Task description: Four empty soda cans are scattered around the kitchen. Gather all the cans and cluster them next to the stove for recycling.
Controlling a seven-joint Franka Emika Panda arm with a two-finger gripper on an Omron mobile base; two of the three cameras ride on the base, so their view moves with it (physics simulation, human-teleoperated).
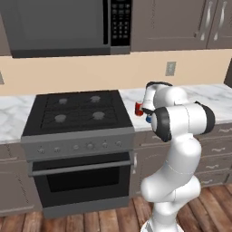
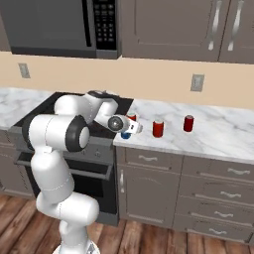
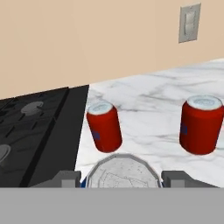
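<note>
Marble surface (image 3: 144,94) is seen beside the black stove (image 1: 78,111), under a beige wall. Nearest, a silver-topped can (image 3: 121,171) is gripped between the jaws of the gripper (image 3: 121,179), low over the surface edge. Just beyond it, toward the stove side, a red can (image 3: 104,127) stands upright; another red can (image 3: 201,124) stands apart on the other side. A third standing can (image 2: 188,123) is seen farther along.

cans (image 2: 158,128) on counter (image 2: 218,131), right of stove (image 1: 77,111)
</note>
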